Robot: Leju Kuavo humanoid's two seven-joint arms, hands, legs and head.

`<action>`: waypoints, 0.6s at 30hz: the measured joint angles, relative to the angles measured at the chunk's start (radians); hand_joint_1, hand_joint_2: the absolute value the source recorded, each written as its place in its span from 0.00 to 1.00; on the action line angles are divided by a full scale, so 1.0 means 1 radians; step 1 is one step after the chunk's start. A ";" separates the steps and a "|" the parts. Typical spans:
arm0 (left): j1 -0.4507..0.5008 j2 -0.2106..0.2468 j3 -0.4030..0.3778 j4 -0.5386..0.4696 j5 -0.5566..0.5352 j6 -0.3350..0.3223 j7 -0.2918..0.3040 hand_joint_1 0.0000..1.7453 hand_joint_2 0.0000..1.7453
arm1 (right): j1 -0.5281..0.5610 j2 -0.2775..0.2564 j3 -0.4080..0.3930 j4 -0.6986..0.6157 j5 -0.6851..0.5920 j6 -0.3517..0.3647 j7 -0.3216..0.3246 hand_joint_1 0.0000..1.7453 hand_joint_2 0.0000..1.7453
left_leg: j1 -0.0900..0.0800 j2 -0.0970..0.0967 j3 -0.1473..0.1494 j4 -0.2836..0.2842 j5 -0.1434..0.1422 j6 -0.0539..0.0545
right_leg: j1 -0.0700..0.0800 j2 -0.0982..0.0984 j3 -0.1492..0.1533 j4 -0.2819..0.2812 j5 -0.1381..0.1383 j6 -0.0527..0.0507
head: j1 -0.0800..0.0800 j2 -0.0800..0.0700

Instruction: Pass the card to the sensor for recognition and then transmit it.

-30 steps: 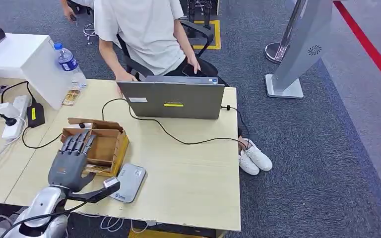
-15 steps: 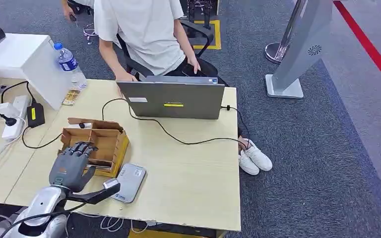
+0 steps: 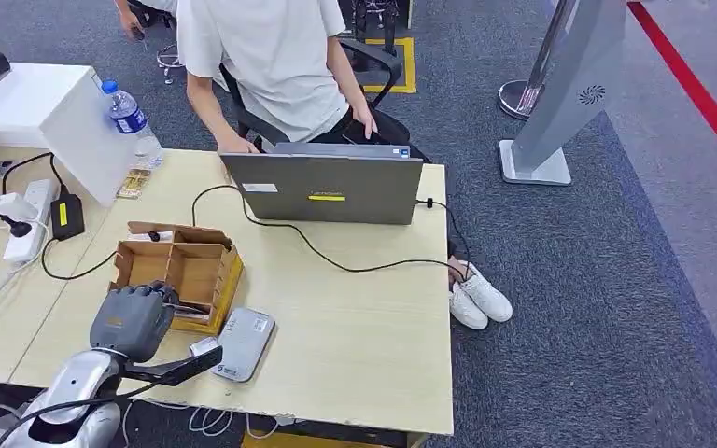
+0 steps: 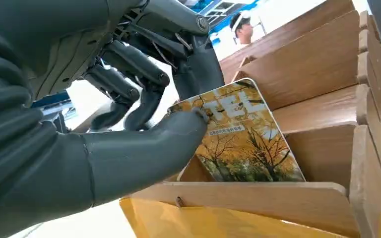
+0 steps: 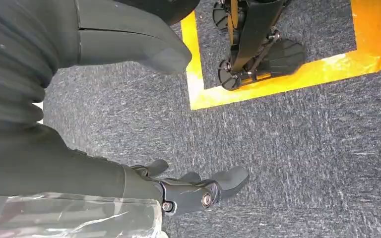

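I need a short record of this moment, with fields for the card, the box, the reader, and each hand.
card: yellow tree picture, standing in the wooden box, leaning
box: wooden, with compartments, on the table near the left hand
reader: flat grey device on the table beside the box
left hand: in the box; thumb and fingers pinch the card's top edge
right hand: hangs over the carpet, holds nothing, fingers apart
task stage: card not yet lifted out

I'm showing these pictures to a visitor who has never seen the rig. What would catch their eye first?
Probably the left hand reaching into the wooden box at the table's near left, thumb and fingers closing on a card printed with yellow autumn trees. Next, the grey laptop at the far edge, with a person in a white shirt seated behind it.
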 joint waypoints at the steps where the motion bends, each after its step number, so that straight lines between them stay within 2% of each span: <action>1: 0.000 0.001 0.000 0.000 0.000 0.000 0.000 1.00 1.00 | 0.000 0.000 0.000 0.000 0.000 0.000 0.000 0.00 1.00 | 0.000 0.000 0.000 0.000 0.000 0.000 | 0.000 0.000 0.000 0.000 0.000 0.000 | 0.000 0.000; 10: 0.000 0.017 0.000 0.001 0.035 -0.030 -0.017 1.00 1.00 | 0.000 0.000 0.000 0.000 0.001 0.000 0.000 0.00 1.00 | 0.000 0.000 0.000 0.000 0.000 0.000 | 0.000 0.000 0.000 0.000 0.000 0.000 | 0.000 0.000; 14: 0.015 0.019 0.000 -0.024 0.024 0.020 -0.025 1.00 1.00 | 0.000 0.000 -0.008 0.000 -0.007 -0.003 0.000 0.00 1.00 | 0.000 0.000 0.000 0.000 0.000 0.000 | 0.000 0.000 0.000 0.000 0.000 0.000 | 0.000 0.000; 18: 0.071 0.046 0.000 -0.171 0.021 0.100 -0.059 1.00 1.00 | 0.002 0.000 -0.026 0.000 -0.027 -0.008 -0.005 0.00 1.00 | 0.000 0.000 0.000 0.000 0.000 0.000 | 0.000 0.000 0.000 0.000 0.000 0.000 | 0.000 0.000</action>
